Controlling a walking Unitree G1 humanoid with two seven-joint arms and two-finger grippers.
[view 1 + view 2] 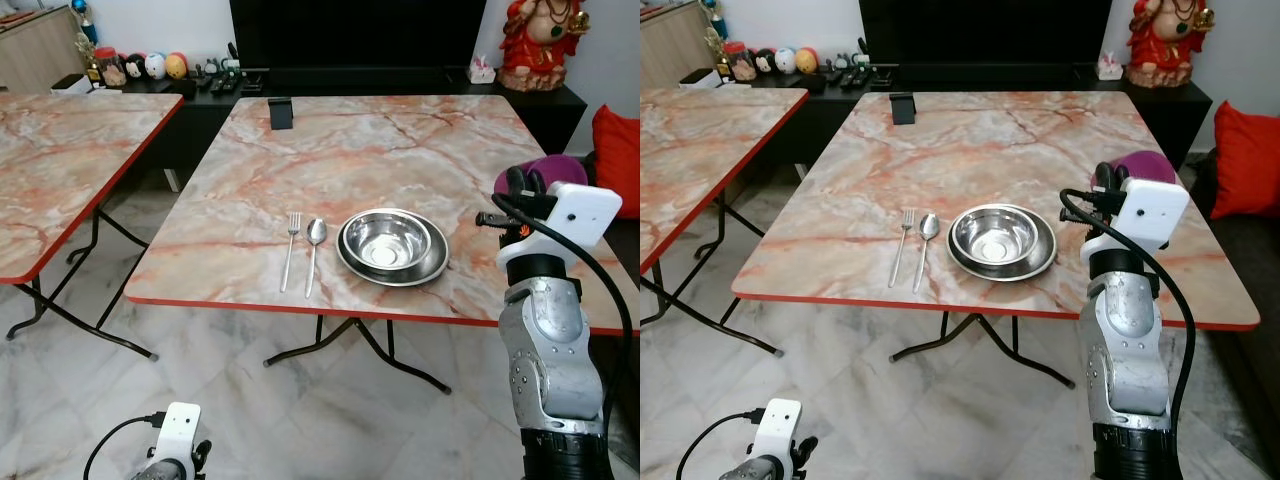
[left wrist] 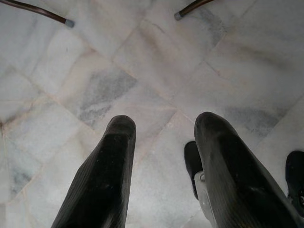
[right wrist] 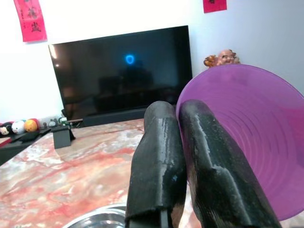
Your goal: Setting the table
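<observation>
Left claw (image 2: 161, 142) hangs low over the marble floor tiles (image 2: 118, 85), fingers spread, nothing between them. Right claw (image 3: 183, 156) raised at the worktop's right edge, fingers pressed onto the rim of a purple plastic cup (image 3: 247, 137), cup held off the surface, right of the bowl. On the marble-pattern worktop (image 1: 380, 150) near the front edge: steel bowl (image 1: 385, 240) sitting inside a steel plate (image 1: 440, 262), spoon (image 1: 314, 252) just left of the plate, fork (image 1: 290, 248) beside the spoon, both lying lengthwise. Small black holder (image 1: 281, 113) at far edge. Second worktop (image 1: 60, 160) to the left. Beyond, dark TV (image 3: 121, 71) and red figurine (image 1: 543, 40).
</observation>
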